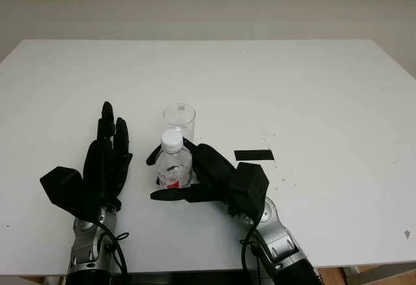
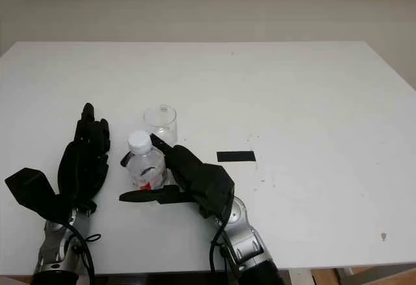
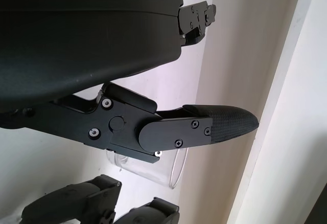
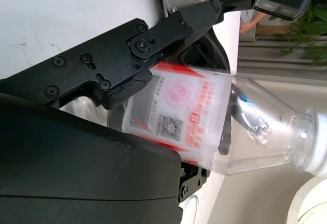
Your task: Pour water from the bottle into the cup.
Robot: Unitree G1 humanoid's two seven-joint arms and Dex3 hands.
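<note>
Your bottle [image 1: 173, 161] stands upright near the table's [image 1: 312, 90] front edge, white cap on, just in front of the empty cup [image 1: 179, 117]. Your right hand [image 1: 201, 174] has its fingers wrapped around the bottle's labelled middle, so you have the grip. Your left hand [image 1: 107, 161] is just beside the bottle, open and holding nothing. By my reading nothing is poured yet: you have the lift, the cap and the tilt over the cup left.
</note>
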